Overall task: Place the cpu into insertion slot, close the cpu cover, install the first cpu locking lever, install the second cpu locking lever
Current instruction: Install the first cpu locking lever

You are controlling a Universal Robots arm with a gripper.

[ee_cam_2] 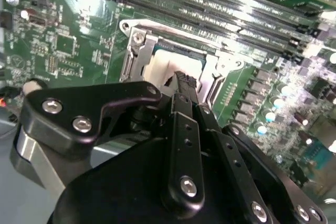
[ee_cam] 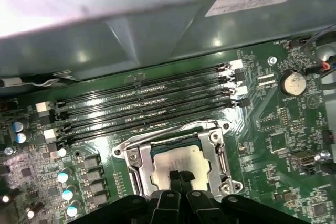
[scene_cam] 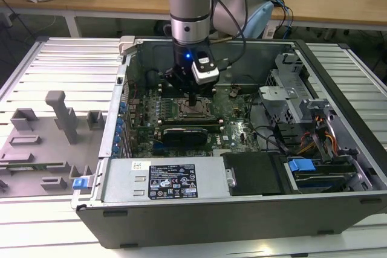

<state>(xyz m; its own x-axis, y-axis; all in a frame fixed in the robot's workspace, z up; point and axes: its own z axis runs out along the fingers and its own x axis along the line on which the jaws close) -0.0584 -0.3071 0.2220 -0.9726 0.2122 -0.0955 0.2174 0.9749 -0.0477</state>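
Exterior view, from its left to its right: a grey fixture tray point(scene_cam: 42, 143) lay on the slatted tabletop point(scene_cam: 72, 64); beside it stood the open computer case point(scene_cam: 242, 209), with the arm reaching down onto the green motherboard point(scene_cam: 145, 119). The hand point(scene_cam: 191, 102) stood directly over the insertion slot point(scene_cam: 195, 112). In both wrist views the cpu point(ee_cam: 176, 162) lay seated in the slot, with the cpu cover point(ee_cam: 212, 148) down around it. The fingers point(ee_cam: 181, 178), drawn narrow and gripping nothing, pressed at the chip's top. The memory slots point(ee_cam: 147, 100) lay just beside. Judged step: cover closed, locking levers pending; whether either lever was latched could not be told.
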